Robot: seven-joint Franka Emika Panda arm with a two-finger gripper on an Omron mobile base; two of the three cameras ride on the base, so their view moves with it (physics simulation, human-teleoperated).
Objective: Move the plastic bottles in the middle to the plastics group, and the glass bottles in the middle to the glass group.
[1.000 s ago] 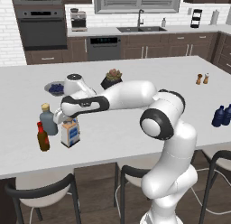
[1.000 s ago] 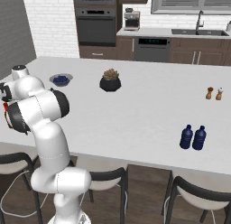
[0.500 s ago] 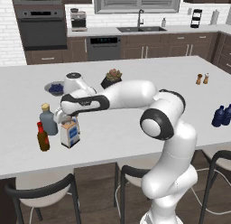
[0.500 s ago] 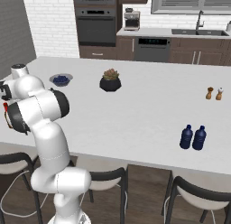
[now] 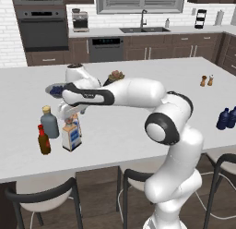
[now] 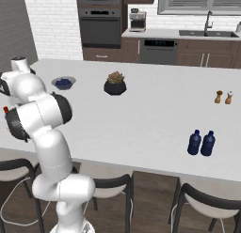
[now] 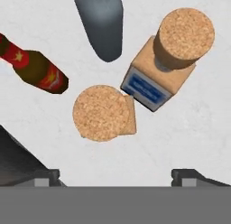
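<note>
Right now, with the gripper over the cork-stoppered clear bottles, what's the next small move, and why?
Probably lift the gripper straight up. Its jaws stand open and empty, and one flat-sided clear cork-stoppered bottle and its twin stand beside the squat grey-blue bottle and the slim brown red-capped bottle. A sideways move might knock them.

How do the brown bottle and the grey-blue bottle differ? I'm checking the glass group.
The brown bottle is slim with a red cap and a red label; the grey-blue bottle is squat, wider, tan-capped and shows no label. The brown one stands nearer the counter's front edge. Both stand upright, close together, beside the corked bottles.
</note>
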